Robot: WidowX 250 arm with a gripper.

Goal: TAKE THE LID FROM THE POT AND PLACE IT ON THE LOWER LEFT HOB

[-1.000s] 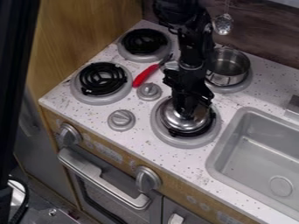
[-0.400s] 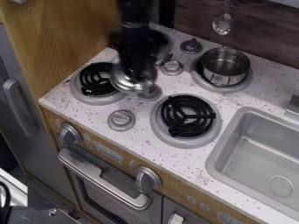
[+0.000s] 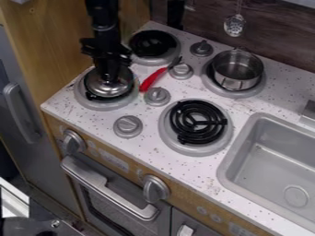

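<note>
While the gripper (image 3: 109, 79) holds the lid (image 3: 109, 89) by its top, fingers drawn together, the latter lies at the lower left hob (image 3: 100, 105), apparently seated; removal and transfer, seemingly done. Farther off: one pot (image 3: 236, 77), uncovered, on the upper right hob (image 3: 240, 94). Outstanding, presumably: release.

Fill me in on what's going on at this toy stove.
A robot arm is dealing with the pot's lid: its gripper is right down at the top of the lid, which sits over the lower left hob. Whether it has hold of the lid, I can't tell. The pot stands uncovered on the upper right hob, and a red-handled utensil lies on the counter between the hobs.
</note>
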